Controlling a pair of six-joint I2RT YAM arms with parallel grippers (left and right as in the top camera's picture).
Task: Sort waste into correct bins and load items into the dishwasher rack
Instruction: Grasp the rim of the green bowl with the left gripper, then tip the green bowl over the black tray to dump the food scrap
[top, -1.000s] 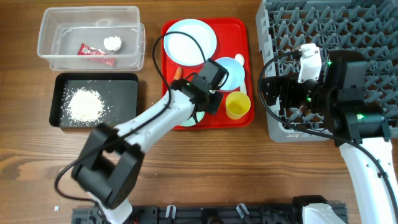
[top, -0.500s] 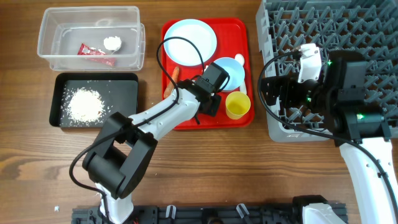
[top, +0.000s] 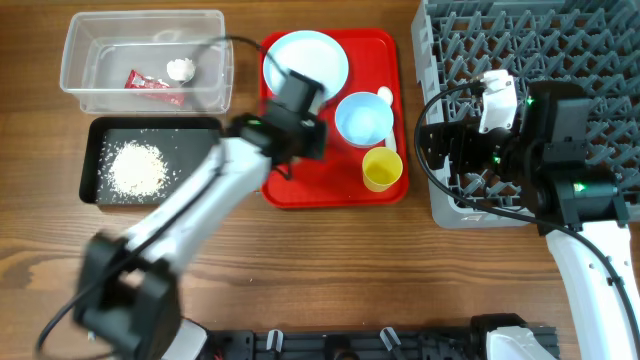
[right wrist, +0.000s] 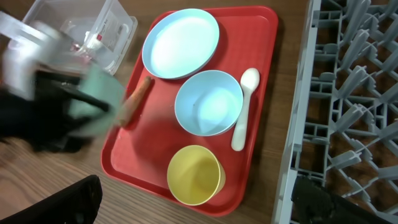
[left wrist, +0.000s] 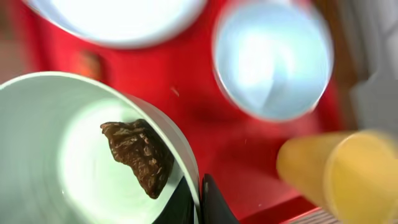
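My left gripper [left wrist: 199,202] is shut on the rim of the mint-green bowl [left wrist: 56,155], which holds the small brown food lump [left wrist: 140,155]. It hangs over the red tray's left side [top: 295,135], and the bowl shows blurred in the right wrist view [right wrist: 93,99]. On the tray lie the pale blue plate [top: 305,65], pale blue bowl [top: 363,118], yellow cup [top: 382,168], white spoon [top: 385,97] and carrot piece [right wrist: 137,96]. My right gripper [right wrist: 193,205] is open and empty at the grey rack's left edge [top: 440,150].
The clear tub [top: 80,95] at the back left holds the red wrapper [top: 150,82] and tissue ball [top: 180,68]. The black tray [top: 95,190] in front of it holds rice [top: 135,165]. The grey rack [top: 560,40] fills the right side.
My left gripper has carried the mint-green bowl from the tray's front middle to the left and back, towards the tray's left edge. The right arm has not moved.
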